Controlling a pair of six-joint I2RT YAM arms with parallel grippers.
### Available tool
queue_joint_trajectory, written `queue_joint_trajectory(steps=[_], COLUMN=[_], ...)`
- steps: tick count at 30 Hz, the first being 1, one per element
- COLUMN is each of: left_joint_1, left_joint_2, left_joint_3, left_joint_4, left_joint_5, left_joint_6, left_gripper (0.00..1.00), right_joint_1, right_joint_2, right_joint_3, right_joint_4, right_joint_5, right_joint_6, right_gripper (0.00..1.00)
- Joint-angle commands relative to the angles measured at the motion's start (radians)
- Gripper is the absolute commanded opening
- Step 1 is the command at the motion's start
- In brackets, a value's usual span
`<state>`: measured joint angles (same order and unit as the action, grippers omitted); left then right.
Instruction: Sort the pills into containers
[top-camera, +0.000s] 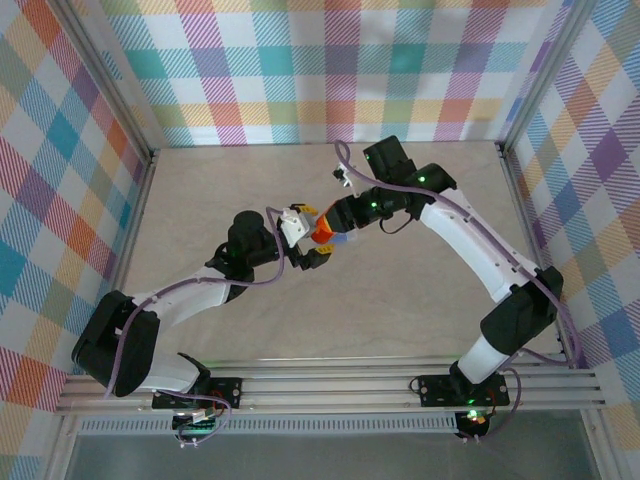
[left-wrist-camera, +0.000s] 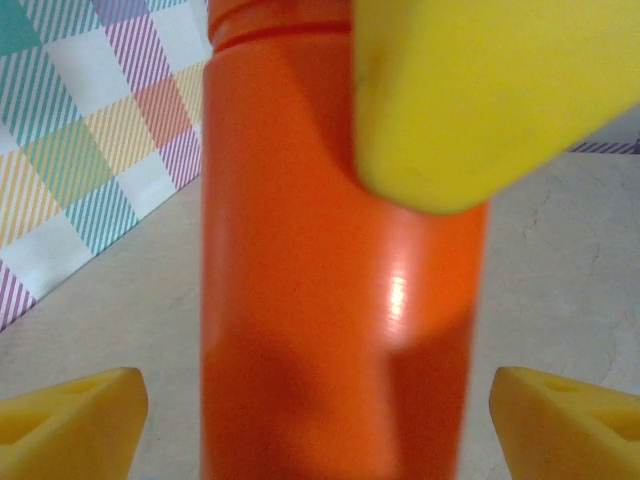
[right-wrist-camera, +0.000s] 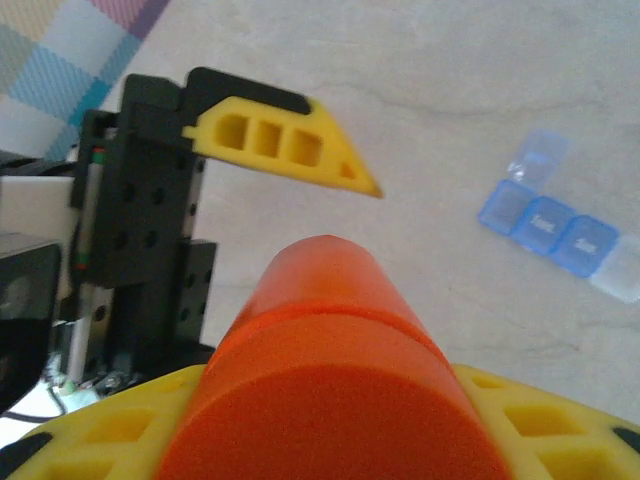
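The orange pill bottle (top-camera: 322, 237) hangs above the middle of the tabletop (top-camera: 220, 180), about as far from the left edge as from the right, where the two arms meet. It is a smooth, glossy plastic cylinder, orange all over, with a soft highlight down its side in the left wrist view (left-wrist-camera: 330, 300) and a thin seam where the wider cap begins.

The right claw (right-wrist-camera: 330, 440) is closed on the cap end. Its yellow fingers (right-wrist-camera: 540, 420), matte plastic with open ribbed cells, press on either side of the round flat cap. From there the bottle's long axis runs straight out from that claw, cap nearest the wrist and body pointing towards the left arm. How steeply it tilts against the tabletop cannot be told.

The left claw (left-wrist-camera: 320, 420) stands wide around the lower body of the bottle. Its two wedge-shaped yellow fingertips (left-wrist-camera: 70, 425) sit at either side with a clear gap to the orange wall, touching nothing. In the right wrist view one of its fingers (right-wrist-camera: 280, 145) shows as a pointed wedge with three square cells on a black mount.

A blue pill box (right-wrist-camera: 555, 235) lies flat on the tabletop, well apart from the bottle: a row of translucent, rounded square lids, paler at both ends. The tabletop is pale beige with a faint marbled grain, and checked pastel walls (top-camera: 330, 70) enclose it.
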<state>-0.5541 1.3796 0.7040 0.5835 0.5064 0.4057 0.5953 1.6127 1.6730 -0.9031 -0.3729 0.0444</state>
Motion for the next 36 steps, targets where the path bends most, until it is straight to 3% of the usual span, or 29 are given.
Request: queue_joint_trajectory(steps=[1,13,22,36], left_joint_1=[-0.004,-0.004,-0.004,-0.013], left_joint_2=[-0.005,0.0,-0.002,-0.005], left_joint_3=[0.014,0.052,0.054,0.072], left_joint_4=[0.047,-0.013,-0.031,-0.054], left_joint_5=[0.04,0.131,0.13,0.136], left_joint_6=[0.009,0.016,0.025,0.034], left_gripper=[0.87,0.76,0.73,0.6], right_joint_1=[0.004,0.001,-0.006,-0.008], right_joint_2=[-0.032,-0.063,-0.091,-0.083], right_joint_3=[-0.023,-0.051,-0.066,-0.093], right_joint_4=[0.035,0.092,0.095,0.134], right_joint_5=[-0.112,-0.131,-0.125,-0.16], right_joint_6=[0.034,0.063,0.062,0.091], right_gripper=[0.42,0.42,0.42,0.42])
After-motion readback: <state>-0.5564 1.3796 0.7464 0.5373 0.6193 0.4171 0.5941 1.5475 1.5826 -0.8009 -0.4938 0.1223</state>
